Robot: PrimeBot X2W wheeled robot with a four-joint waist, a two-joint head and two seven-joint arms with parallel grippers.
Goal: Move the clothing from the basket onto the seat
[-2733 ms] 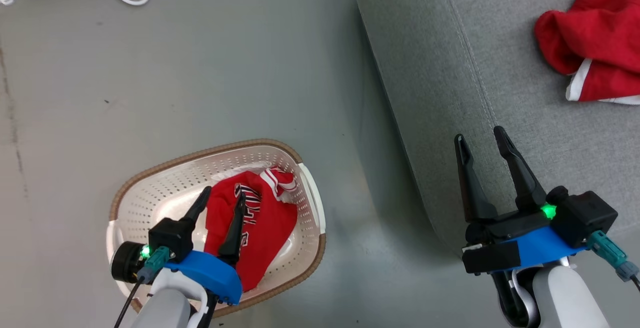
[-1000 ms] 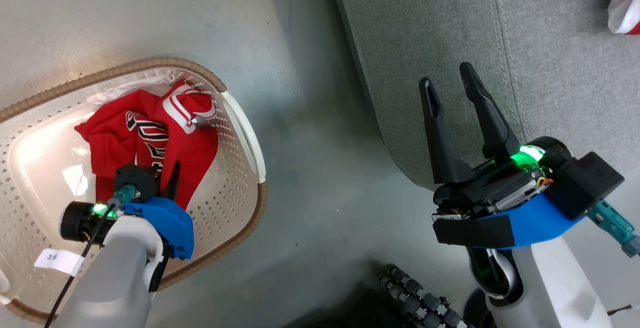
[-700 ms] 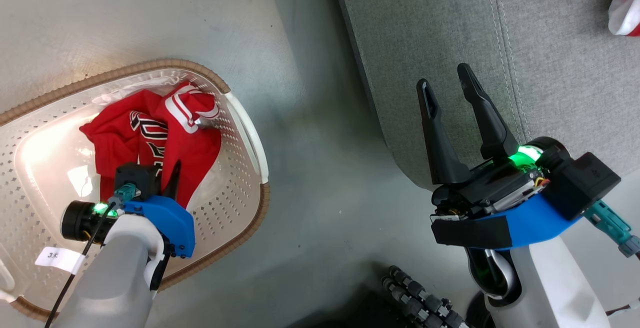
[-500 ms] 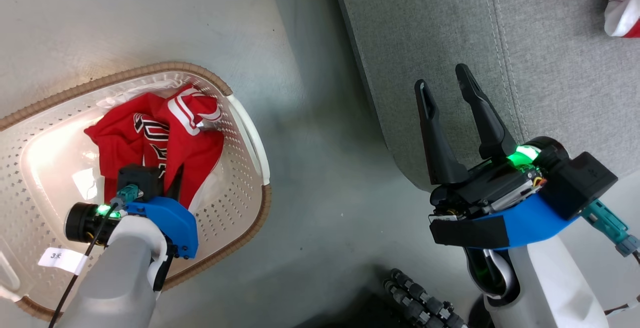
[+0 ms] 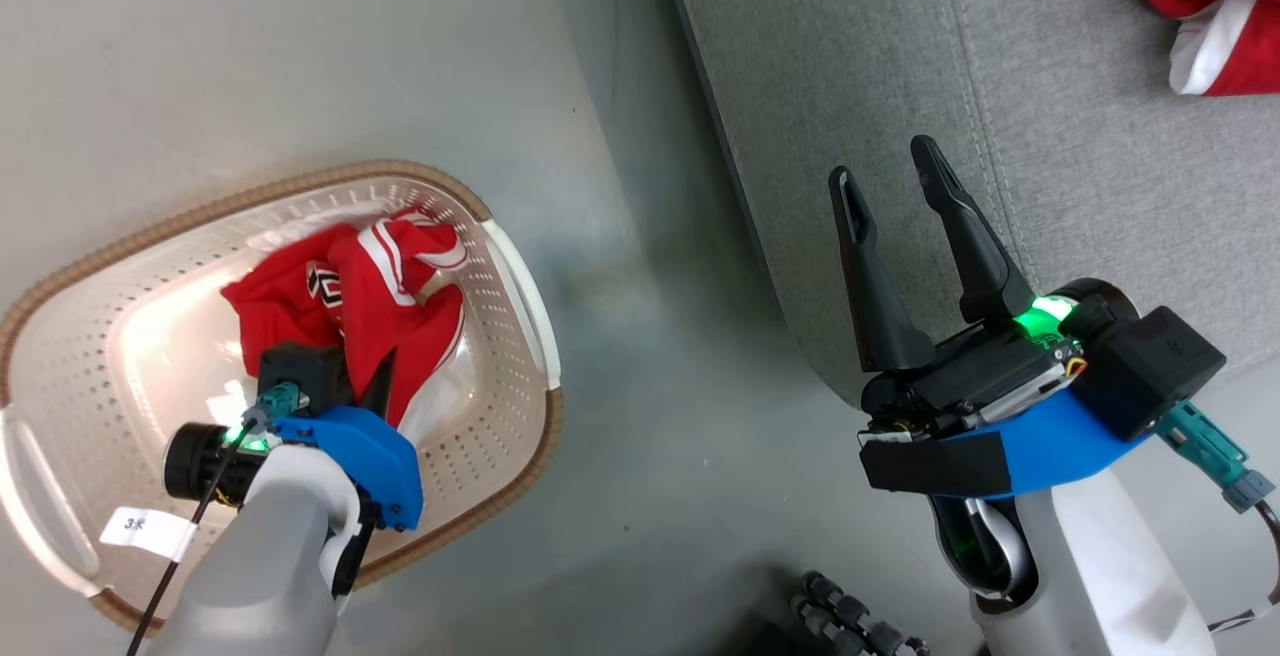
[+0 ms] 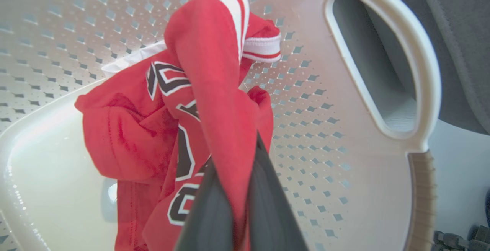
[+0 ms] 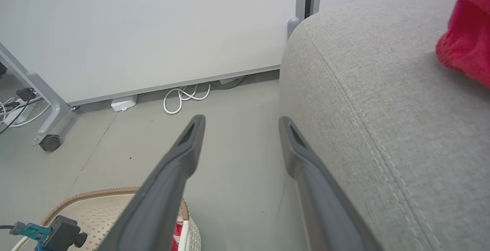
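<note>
Fabric of the lettered red garment [image 6: 130,128] sat pinched in my closed left pincer [image 6: 237,155], low inside the basket [image 6: 386,33]; my right pincer [image 5: 885,161] hung open over the seat [image 5: 900,56]. On lifting, the thin fold could have slipped free, or trailing cloth snagged the rim.

Even bright light; glare on basket [image 5: 150,336] floor; near fingers [image 6: 264,205] blurred.

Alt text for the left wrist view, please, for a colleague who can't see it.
The left gripper is shut on a fold of the red lettered garment, inside the cream perforated basket. The basket's handle is at upper right.
</note>
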